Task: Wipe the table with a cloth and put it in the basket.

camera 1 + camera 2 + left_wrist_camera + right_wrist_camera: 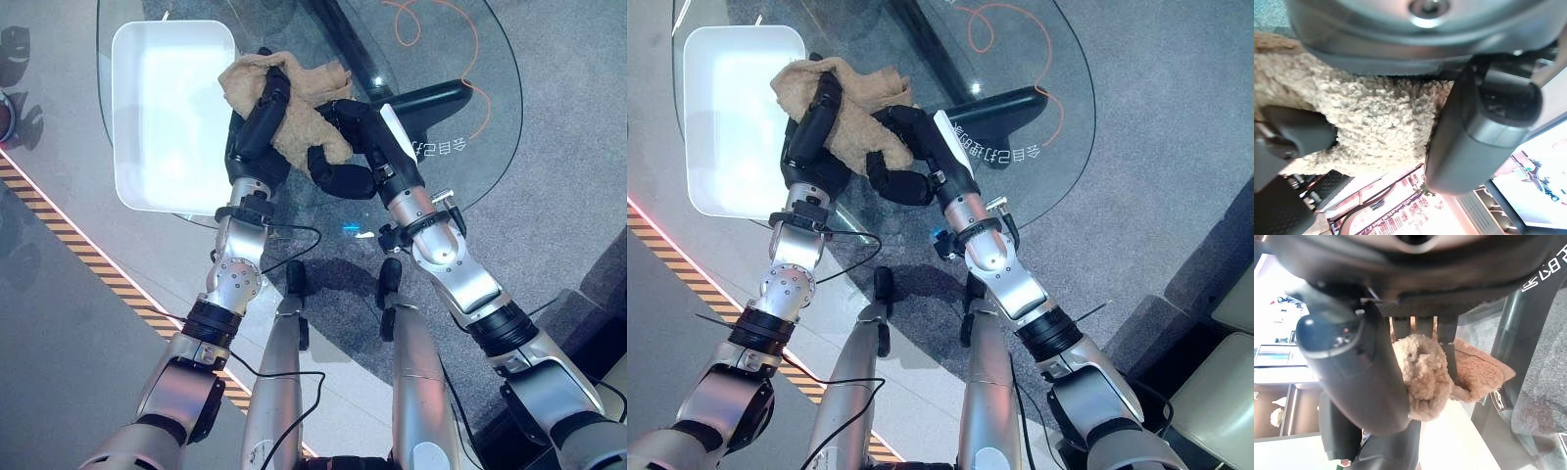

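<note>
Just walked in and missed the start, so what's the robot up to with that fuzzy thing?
The robot has both hands on a tan cloth held up above the round glass table. The left hand lies over the cloth, fingers curled into it; the right hand has its fingers and thumb curled round a bunched fold at the cloth's near edge. A white basket stands on the table right beside the cloth, on the robot's left, with nothing in it yet.
</note>
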Motion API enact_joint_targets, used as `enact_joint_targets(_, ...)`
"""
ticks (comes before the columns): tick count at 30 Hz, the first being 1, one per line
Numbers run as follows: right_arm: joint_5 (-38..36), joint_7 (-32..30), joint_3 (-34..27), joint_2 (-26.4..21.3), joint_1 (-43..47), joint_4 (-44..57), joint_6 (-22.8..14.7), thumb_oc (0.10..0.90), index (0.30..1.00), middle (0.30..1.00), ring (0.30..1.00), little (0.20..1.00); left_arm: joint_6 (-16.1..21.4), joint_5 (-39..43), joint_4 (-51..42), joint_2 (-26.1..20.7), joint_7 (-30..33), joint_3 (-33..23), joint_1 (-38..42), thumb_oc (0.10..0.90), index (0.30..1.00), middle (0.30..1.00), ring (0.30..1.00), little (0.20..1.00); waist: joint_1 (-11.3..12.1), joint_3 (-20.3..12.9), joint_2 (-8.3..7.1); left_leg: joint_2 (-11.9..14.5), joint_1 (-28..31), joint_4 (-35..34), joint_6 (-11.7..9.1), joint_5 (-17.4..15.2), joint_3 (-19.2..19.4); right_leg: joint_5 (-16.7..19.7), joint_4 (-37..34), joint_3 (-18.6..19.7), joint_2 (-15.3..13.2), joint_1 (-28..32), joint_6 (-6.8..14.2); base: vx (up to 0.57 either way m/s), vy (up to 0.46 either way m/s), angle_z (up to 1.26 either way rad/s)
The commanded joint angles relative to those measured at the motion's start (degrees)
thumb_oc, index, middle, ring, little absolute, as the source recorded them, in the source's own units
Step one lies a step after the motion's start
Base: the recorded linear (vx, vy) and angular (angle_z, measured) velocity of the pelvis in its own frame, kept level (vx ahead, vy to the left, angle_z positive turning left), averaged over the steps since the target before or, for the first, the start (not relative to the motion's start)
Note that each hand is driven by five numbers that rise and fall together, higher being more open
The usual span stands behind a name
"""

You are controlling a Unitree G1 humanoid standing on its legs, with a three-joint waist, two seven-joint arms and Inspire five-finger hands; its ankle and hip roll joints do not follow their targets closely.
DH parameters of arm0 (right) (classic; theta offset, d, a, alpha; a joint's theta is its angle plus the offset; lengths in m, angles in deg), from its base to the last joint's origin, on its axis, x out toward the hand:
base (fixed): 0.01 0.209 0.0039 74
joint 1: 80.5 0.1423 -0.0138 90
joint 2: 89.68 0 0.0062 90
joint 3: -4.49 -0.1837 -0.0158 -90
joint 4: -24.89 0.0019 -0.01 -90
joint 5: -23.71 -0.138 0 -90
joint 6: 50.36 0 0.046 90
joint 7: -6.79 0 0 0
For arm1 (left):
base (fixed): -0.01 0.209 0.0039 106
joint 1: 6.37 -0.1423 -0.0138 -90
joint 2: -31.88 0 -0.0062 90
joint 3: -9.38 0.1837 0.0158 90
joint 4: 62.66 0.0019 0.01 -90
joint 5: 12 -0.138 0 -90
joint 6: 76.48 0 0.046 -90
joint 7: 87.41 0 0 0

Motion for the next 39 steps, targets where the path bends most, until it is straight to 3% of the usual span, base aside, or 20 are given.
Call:
enact_joint_targets(1,-1.0,0.1,-2.8,4.9,8.0,12.6,-6.6,0.800,0.900,0.900,0.900,0.900,4.1,-2.7,-7.8,0.8,-4.3,-0.6,7.4,0.100,0.300,0.300,0.300,0.200,1.0,-1.7,-0.11,-1.4,1.2,-0.8,3.8,-0.6,2.7,1.0,-1.7,1.2,0.0,2.7,1.8,0.00,0.000,0.00)
enact_joint_targets(14,-1.0,-0.1,-2.8,4.9,8.3,12.1,-7.1,0.800,0.900,0.900,0.900,0.900,5.6,-3.3,-7.2,1.1,-4.2,-1.1,7.4,0.100,0.300,0.300,0.300,0.200,1.1,-1.7,-0.08,-1.4,1.3,-0.8,3.8,-0.6,2.8,1.0,-1.6,1.2,0.0,2.7,1.8,0.00,0.000,0.00)
enact_joint_targets(26,-0.3,-0.7,-3.4,5.2,8.2,12.0,-7.8,0.800,0.900,0.900,0.900,0.900,13.7,-8.3,-6.4,1.0,2.5,-2.5,7.6,0.100,0.300,0.300,0.300,0.200,1.2,-1.7,-0.14,-1.5,1.2,-0.9,3.7,-0.5,2.5,0.8,-1.4,1.3,0.2,2.6,1.7,0.00,0.000,0.00)
enact_joint_targets(39,0.0,-1.6,-4.5,4.9,8.6,12.8,-9.2,0.800,0.900,0.900,0.900,0.900,16.2,-11.9,-5.6,0.7,5.4,-3.7,7.9,0.100,0.300,0.300,0.300,0.200,1.3,-1.7,-0.10,-1.5,1.4,-1.3,3.4,-0.4,2.5,0.7,-1.6,1.1,0.2,2.9,1.8,0.00,0.000,0.00)
